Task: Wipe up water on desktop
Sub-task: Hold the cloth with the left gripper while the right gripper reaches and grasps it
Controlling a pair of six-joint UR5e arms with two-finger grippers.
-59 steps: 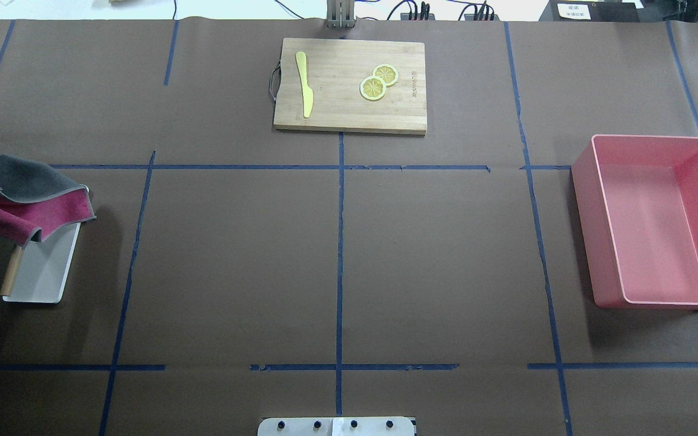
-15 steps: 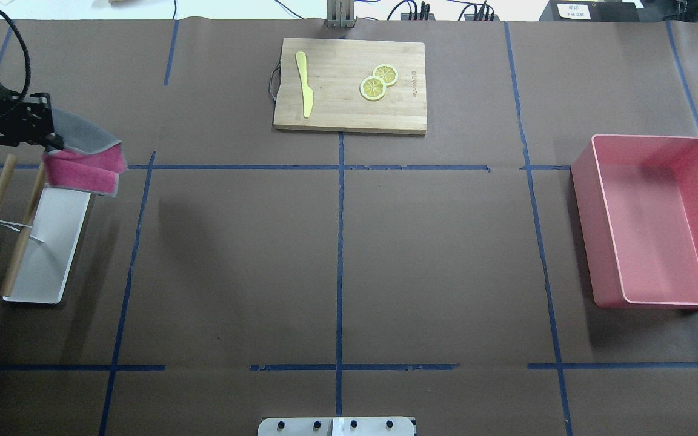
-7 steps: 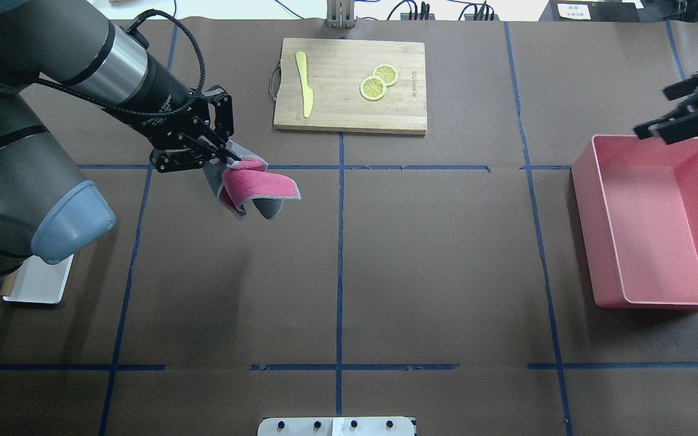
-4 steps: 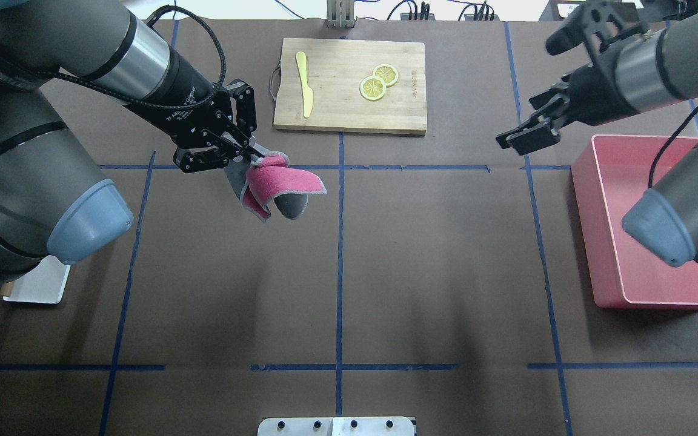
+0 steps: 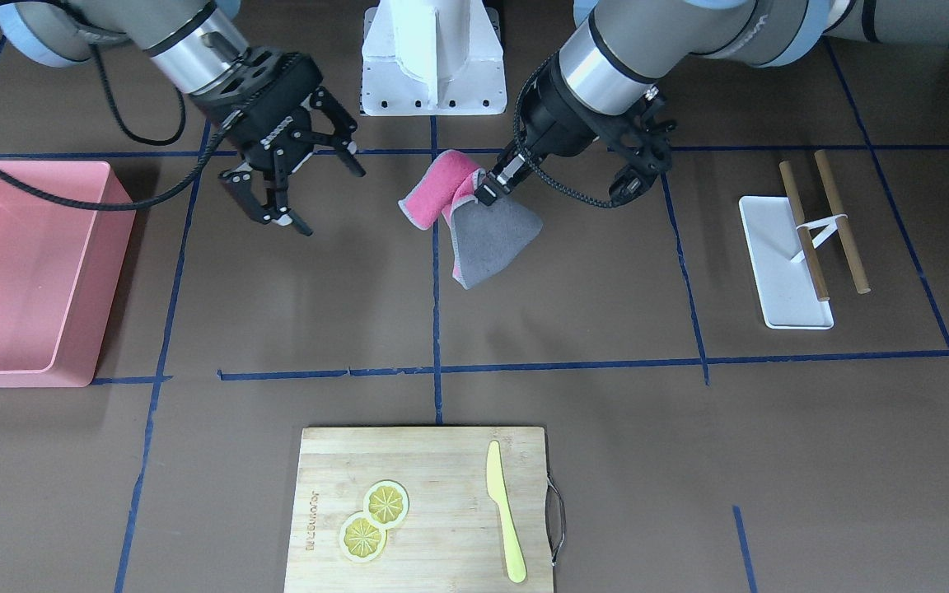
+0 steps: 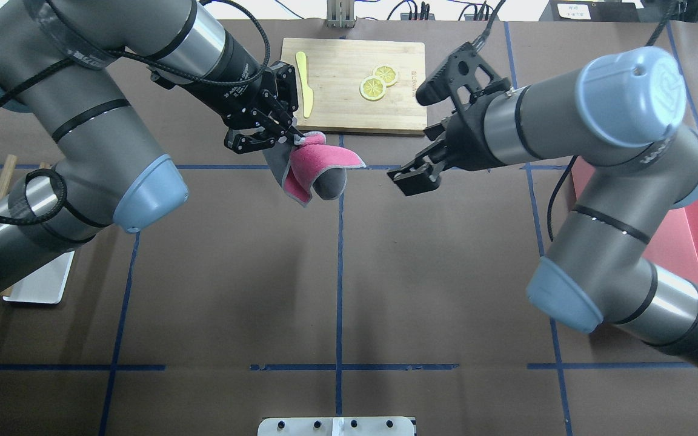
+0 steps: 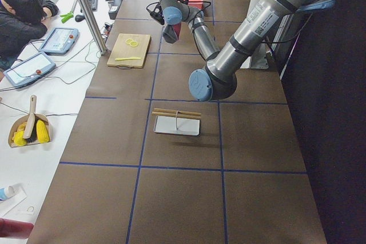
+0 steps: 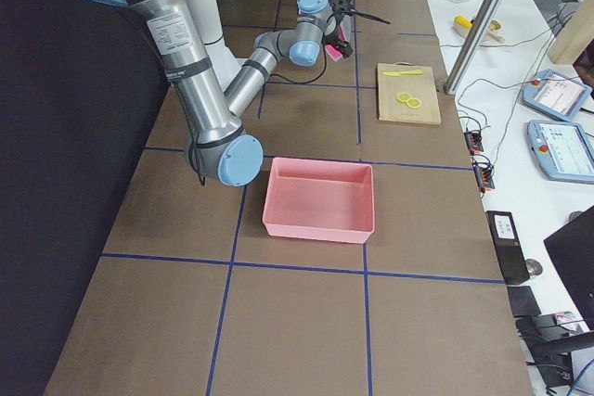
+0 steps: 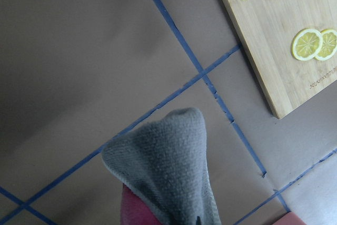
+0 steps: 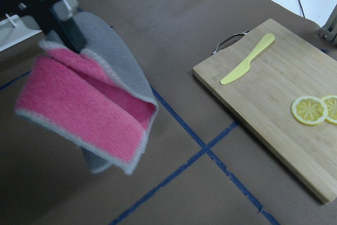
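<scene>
Desktop point(image 6: 234, 272) lies flat, long axis side to side in the overhead view, under both my arms. My left gripper point(image 6: 294, 138) is clenched on the top corner of the pink-grey cloth point(image 6: 319, 166), which hangs folded over the centre tape line, near the cutting board point(image 6: 349, 109). Left arm reaches to centre, wrist tilted down. My right gripper point(image 5: 310, 198) has its fingers spread, empty, pointing at the cloth, not touching it.
</scene>
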